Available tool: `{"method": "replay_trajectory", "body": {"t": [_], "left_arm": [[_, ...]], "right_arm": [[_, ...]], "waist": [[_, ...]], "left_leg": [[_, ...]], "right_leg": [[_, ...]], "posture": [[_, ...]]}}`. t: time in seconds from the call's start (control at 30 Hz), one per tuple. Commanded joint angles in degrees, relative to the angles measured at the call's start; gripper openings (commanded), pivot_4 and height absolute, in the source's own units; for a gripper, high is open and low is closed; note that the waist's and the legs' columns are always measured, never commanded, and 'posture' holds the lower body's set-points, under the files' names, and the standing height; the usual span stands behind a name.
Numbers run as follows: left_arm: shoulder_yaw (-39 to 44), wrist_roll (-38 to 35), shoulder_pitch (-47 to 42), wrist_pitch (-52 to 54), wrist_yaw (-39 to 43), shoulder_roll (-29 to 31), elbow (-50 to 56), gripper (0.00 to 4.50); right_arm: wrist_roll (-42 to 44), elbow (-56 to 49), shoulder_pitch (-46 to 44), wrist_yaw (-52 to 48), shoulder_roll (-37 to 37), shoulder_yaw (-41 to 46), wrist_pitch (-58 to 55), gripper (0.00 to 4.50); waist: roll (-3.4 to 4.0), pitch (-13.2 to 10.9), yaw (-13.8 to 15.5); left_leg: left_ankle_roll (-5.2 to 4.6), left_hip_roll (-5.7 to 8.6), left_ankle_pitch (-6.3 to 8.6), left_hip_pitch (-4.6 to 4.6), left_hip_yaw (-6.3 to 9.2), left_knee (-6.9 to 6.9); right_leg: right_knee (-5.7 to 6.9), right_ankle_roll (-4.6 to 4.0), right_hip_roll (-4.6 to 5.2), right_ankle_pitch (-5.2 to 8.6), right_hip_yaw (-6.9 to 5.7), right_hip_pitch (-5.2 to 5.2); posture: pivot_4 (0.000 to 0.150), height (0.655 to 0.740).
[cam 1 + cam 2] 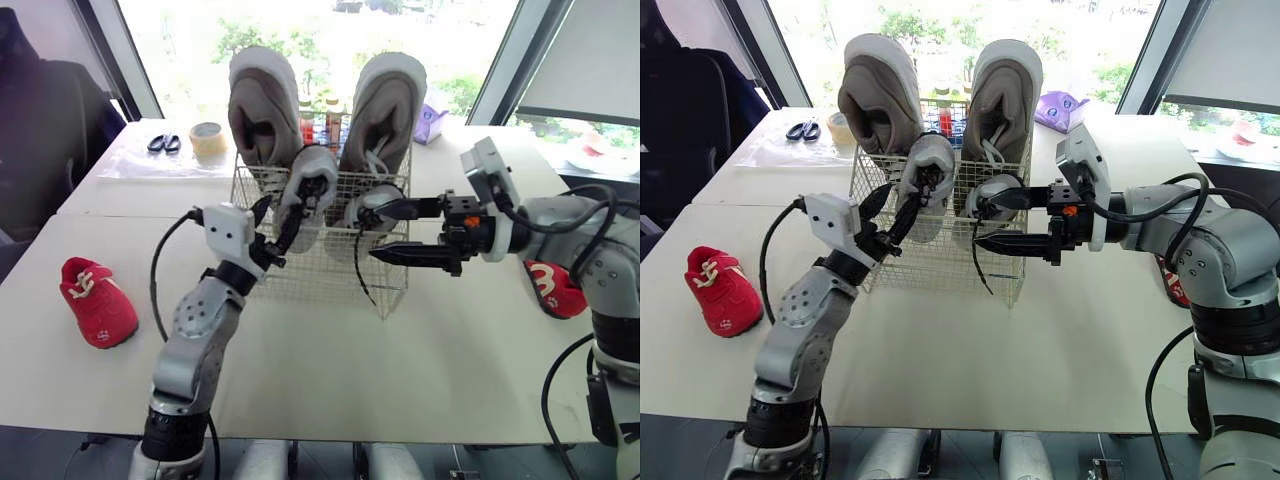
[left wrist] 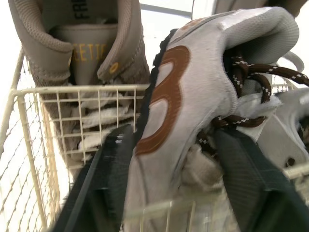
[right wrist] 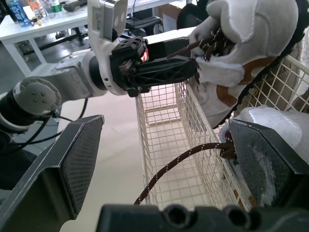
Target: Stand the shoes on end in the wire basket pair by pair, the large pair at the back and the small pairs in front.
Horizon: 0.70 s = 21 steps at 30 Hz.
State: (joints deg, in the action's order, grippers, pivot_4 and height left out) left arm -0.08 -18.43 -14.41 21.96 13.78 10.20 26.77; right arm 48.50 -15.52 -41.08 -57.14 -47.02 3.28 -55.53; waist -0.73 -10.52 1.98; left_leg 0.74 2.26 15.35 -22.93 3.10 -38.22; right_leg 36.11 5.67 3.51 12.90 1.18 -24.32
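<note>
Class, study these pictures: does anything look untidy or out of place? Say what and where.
A brown lace dangles loose from a small grey shoe down the wire basket's front. One red shoe lies on the table at the robot's left, the other red shoe at its right.

One big tan shoe (image 1: 262, 105) and another big tan shoe (image 1: 385, 100) stand on end, side by side, at the back of the wire basket (image 1: 310, 280). My left claw (image 2: 174, 140) is letting go of a small grey shoe (image 1: 310, 180) with a brown mark and brown laces. It is upright at the front left, and its top pokes above the rim. A second small grey shoe (image 1: 368, 208) sits at the front right, with one lace hanging outside. One red shoe (image 1: 97, 300) lies on the counter (image 1: 400, 370) to the left, and another red shoe (image 1: 553, 290) lies to the right.
</note>
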Motion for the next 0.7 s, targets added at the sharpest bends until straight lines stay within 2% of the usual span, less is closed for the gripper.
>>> {"method": "replay_trajectory", "body": {"t": [0.03, 0.23, 0.37, 0.4, 0.5, 0.57, 0.6, 0.7], "left_arm": [[3.04, -3.5, 2.48, 8.37, -0.03, 3.22, 3.77, 2.46], [9.45, -13.48, 5.11, 18.01, 0.44, 8.74, 14.09, 2.46], [13.9, -17.72, 6.29, 18.88, 1.44, 12.01, 17.86, 2.46], [16.06, -20.66, 5.86, 19.1, 1.75, 12.4, 17.83, 2.46], [21.03, -29.19, 1.57, 19.82, 0.31, 12.42, 15.65, 3.34], [20.15, -27.88, -2.84, 19.56, -0.46, 13.95, 13.72, 4.24], [19.09, -26.03, -6.12, 18.7, -1.03, 14.61, 12.18, 4.38], [15.77, -24.54, -15.0, 17.78, -0.01, 15.98, 8.43, 4.38]], "right_arm": [[-0.05, -0.77, -0.1, -0.19, 0.05, 1.03, 1.24, 4.5], [-0.24, 0.17, -0.06, -0.82, 0.23, 0.61, 1.77, 4.5], [-0.24, 0.76, 0.03, -1.39, 0.6, 0.73, 1.99, 4.5], [0.21, 0.93, 0.23, -1.49, 0.86, 1.11, 1.86, 4.5], [3.43, 0.85, 1.14, -0.32, 1.21, 5.72, 1.13, 4.5], [6.75, 0.61, 1.0, 1.73, 1.23, 9.97, -0.07, 4.5], [8.21, 0.35, 1.01, 3.5, 1.28, 12.3, -0.47, 4.5], [13.48, -0.64, 1.64, 8.39, 1.15, 18.59, -2.21, 4.5]], "waist": [[0.01, 0.01, -0.06], [0.01, 0.0, -0.15], [-0.01, -0.01, -0.24], [-0.02, -0.02, -0.2], [-0.05, -0.04, 0.22], [-0.05, -0.04, 0.36], [-0.06, -0.05, 0.36], [-0.09, -0.06, 0.35]], "left_leg": [[0.0, 0.0, 0.0, 0.01, 0.0, 0.01], [0.0, -0.02, 0.0, 0.01, 0.0, 0.02], [0.0, -0.01, 0.0, -0.01, 0.0, 0.02], [0.0, 0.0, 0.0, -0.02, -0.01, 0.02], [0.0, 0.0, 0.0, -0.04, 0.03, 0.01], [0.0, 0.02, 0.0, -0.09, 0.06, -0.01], [0.0, 0.03, 0.0, -0.09, 0.05, -0.01], [0.0, 0.05, 0.0, -0.13, 0.03, -0.02]], "right_leg": [[0.0, 0.0, -0.01, 0.0, 0.0, 0.0], [-0.01, -0.01, -0.02, 0.01, 0.0, 0.0], [-0.03, -0.11, 0.0, 0.07, 0.0, 0.0], [-0.04, -0.15, 0.01, 0.09, 0.0, 0.0], [-0.05, -0.16, 0.07, 0.1, -0.01, 0.0], [-0.06, -0.16, 0.04, 0.1, -0.07, 0.0], [-0.07, -0.16, 0.04, 0.1, -0.06, 0.0], [-0.1, -0.13, 0.02, 0.08, -0.06, 0.0]], "posture": [[0.15, 0.74], [0.15, 0.74], [0.15, 0.74], [0.15, 0.74], [0.15, 0.74], [0.15, 0.74], [0.15, 0.74], [0.15, 0.74]]}}
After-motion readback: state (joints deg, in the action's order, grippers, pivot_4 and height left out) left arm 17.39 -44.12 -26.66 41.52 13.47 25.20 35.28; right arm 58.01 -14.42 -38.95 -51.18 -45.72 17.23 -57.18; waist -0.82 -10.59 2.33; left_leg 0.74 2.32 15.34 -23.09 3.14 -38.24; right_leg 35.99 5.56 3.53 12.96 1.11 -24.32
